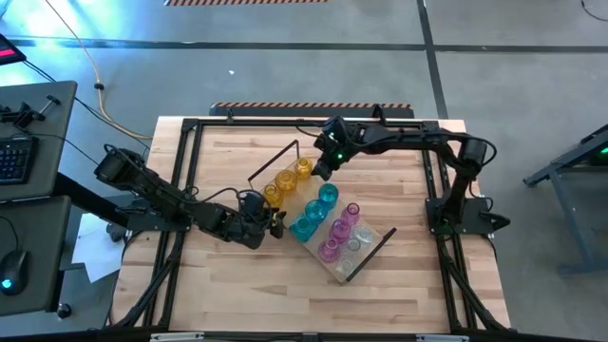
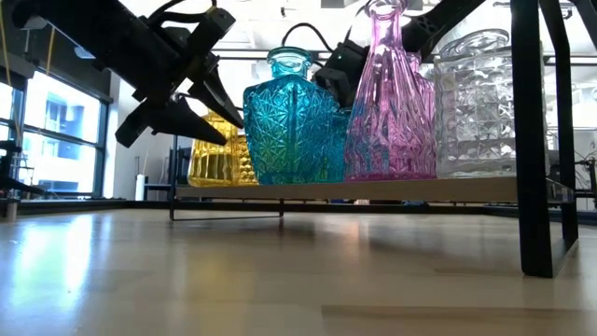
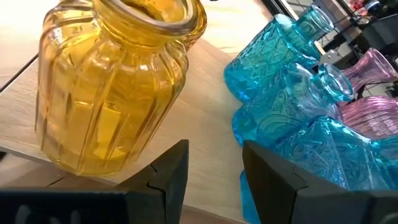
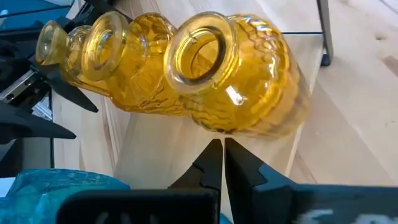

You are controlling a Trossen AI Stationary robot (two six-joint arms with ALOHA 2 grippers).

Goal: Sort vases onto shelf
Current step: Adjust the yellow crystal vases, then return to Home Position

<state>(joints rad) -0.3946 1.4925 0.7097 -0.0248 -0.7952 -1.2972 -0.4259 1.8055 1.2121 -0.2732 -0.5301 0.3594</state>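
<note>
The shelf [image 1: 376, 238] lies slantwise on the table and carries rows of vases standing on their bases: three yellow [image 1: 285, 180], three teal [image 1: 314, 211], three pink [image 1: 339, 231] and some clear ones [image 1: 356, 245]. My left gripper [image 3: 214, 177] is open at the shelf's near-left side, level with the gap between the nearest yellow vase [image 3: 112, 87] and the teal vases [image 3: 292, 106]; nothing is between its fingers. My right gripper [image 4: 222, 155] is shut, with its tips at the belly of the farthest yellow vase [image 4: 242, 74]. My right gripper points its shut fingertips [image 4: 214, 149] slanting down at the lower belly [image 4: 230, 124] of the farthest yellow vase, from the table's far-right side. I cannot tell whether the tips touch the glass. The vase stands upright on the shelf.
Black frame loops [image 1: 275, 161] [image 1: 372, 255] rise at both ends of the shelf; one stands close in the low view [image 2: 532, 140]. A black frame [image 1: 190, 128] runs around the wooden tabletop. Bare tabletop lies toward the near edge [image 1: 313, 304].
</note>
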